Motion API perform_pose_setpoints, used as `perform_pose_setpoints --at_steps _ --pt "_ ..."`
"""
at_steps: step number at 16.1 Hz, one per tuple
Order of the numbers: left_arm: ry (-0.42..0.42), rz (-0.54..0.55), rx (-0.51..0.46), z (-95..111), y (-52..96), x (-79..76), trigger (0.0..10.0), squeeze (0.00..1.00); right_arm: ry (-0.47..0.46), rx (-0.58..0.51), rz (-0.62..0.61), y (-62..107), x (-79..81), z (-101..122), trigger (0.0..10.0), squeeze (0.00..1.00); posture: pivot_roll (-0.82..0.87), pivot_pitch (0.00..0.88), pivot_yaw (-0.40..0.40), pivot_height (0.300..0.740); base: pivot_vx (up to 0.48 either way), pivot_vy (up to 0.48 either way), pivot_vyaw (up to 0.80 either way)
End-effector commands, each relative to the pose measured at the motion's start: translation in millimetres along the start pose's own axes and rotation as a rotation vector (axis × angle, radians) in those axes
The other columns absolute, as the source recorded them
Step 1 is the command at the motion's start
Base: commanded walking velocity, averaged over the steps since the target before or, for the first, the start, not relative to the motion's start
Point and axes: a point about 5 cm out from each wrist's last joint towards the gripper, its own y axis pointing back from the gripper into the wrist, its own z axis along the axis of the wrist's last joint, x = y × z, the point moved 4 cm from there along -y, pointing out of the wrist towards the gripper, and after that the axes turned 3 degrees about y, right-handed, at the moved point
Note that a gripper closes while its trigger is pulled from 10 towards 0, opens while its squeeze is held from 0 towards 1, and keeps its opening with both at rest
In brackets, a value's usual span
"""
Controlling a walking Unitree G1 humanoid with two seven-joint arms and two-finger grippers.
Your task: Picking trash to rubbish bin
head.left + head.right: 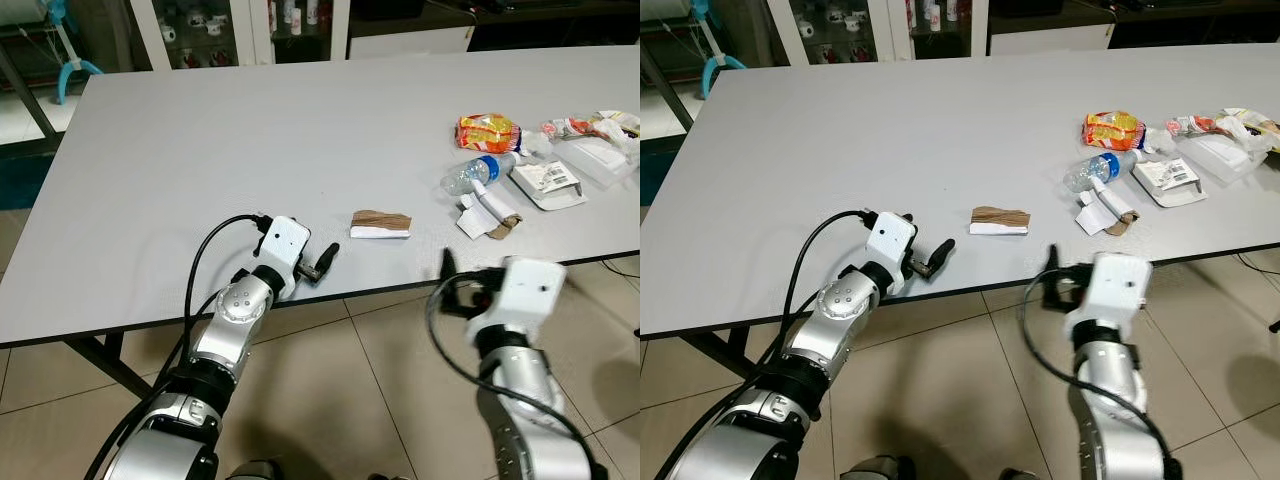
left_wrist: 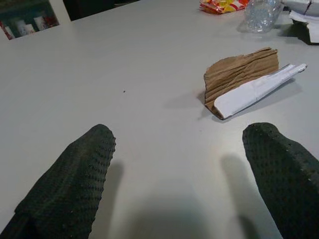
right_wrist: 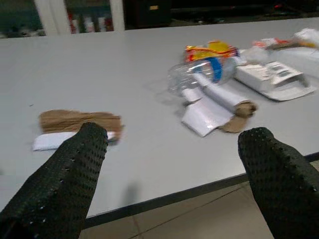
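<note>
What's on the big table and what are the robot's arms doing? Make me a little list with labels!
surface: grey table
nearest trash: brown and white paper wrapper, lying alone near the front edge
trash pile: orange snack packet, clear plastic bottle, white paper scraps, white packaging, at the robot's right
left tool: open, over the table edge beside the wrapper
right tool: open, at the table's front edge

— We see the counter as smooth, matt grey laminate. And the wrapper at its near edge?

— The brown wrapper looks like creased paper, folded over a smooth white sheet. At two o'clock from it, the bottle is clear crumpled plastic, and the snack packet is glossy foil.

— We'd add the finger pads: black, dimpled rubber. The arms are brushed silver metal.
</note>
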Motion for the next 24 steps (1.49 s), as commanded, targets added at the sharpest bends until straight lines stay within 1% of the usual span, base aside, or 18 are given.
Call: perform_pose_setpoints --at_steps 1,2,3,4,6,7,8,10,11,14,16,20,24 --pt "-0.015 -0.024 -0.029 9 -3.4 -3.6 10.0 0.00 -0.013 -0.012 -0.016 2.9 2.1 5 10.0 0.00 0.14 0.102 0.002 0.740 0.000 0.000 0.00" --pt "-0.016 -0.025 -0.032 9 -3.2 -3.7 10.0 0.00 0.003 -0.013 -0.032 3.2 1.7 5 10.0 0.00 0.14 0.101 0.001 0.740 0.000 0.000 0.00" --pt "-0.014 -0.023 -0.031 9 -2.7 -3.0 10.0 0.00 -0.008 -0.018 -0.061 3.0 -1.7 6 10.0 0.00 0.14 0.101 -0.004 0.740 0.000 0.000 -0.74" --pt "-0.013 -0.021 -0.031 8 -2.3 -2.4 10.0 0.00 -0.015 -0.024 -0.093 2.0 -8.0 8 10.0 0.00 0.14 0.101 -0.004 0.740 0.000 0.000 -0.74" --pt "-0.007 -0.031 -0.042 9 -1.8 -3.3 10.0 0.00 -0.001 -0.048 -0.150 0.1 -21.6 14 10.0 0.00 0.13 0.102 -0.010 0.740 0.000 0.000 -0.74" --pt "-0.008 -0.034 -0.050 10 -1.9 -3.9 10.0 0.00 -0.019 -0.053 -0.163 -0.1 -25.4 16 10.0 0.00 0.12 0.100 -0.008 0.740 0.000 0.000 -0.74" --pt "-0.008 -0.033 -0.052 11 -2.8 -4.8 10.0 0.00 -0.009 -0.058 -0.167 0.4 -26.6 18 10.0 0.00 0.12 0.099 -0.006 0.740 0.000 0.000 -0.74" --pt "-0.008 -0.034 -0.051 12 -4.1 -6.2 10.0 0.00 0.004 -0.061 -0.166 1.3 -25.9 18 10.0 0.00 0.12 0.098 -0.003 0.740 0.000 0.000 -0.74" --pt "-0.009 -0.039 -0.052 13 -6.5 -8.1 10.0 0.00 0.024 -0.062 -0.153 2.5 -21.6 17 10.0 0.00 0.11 0.096 0.002 0.740 0.000 0.000 -0.74" --pt "-0.016 -0.036 -0.056 16 -9.2 -6.4 10.0 0.00 0.021 -0.061 -0.149 4.0 -17.3 17 10.0 0.00 0.10 0.094 0.005 0.740 0.000 0.000 -0.74" --pt "-0.019 -0.026 -0.057 17 -9.5 -4.0 10.0 0.00 0.015 -0.062 -0.151 4.9 -17.3 17 10.0 0.00 0.10 0.095 0.005 0.740 0.000 0.000 -0.74" --pt "-0.040 0.001 -0.065 22 -11.3 7.2 10.0 0.00 0.022 -0.071 -0.149 8.0 -19.0 19 10.0 0.00 0.10 0.101 -0.003 0.740 0.000 0.000 0.00" --pt "-0.041 -0.015 -0.085 29 -12.9 9.0 10.0 0.00 0.054 -0.100 -0.131 5.2 -11.4 25 10.0 0.00 0.10 0.102 0.005 0.740 0.220 0.000 0.00"
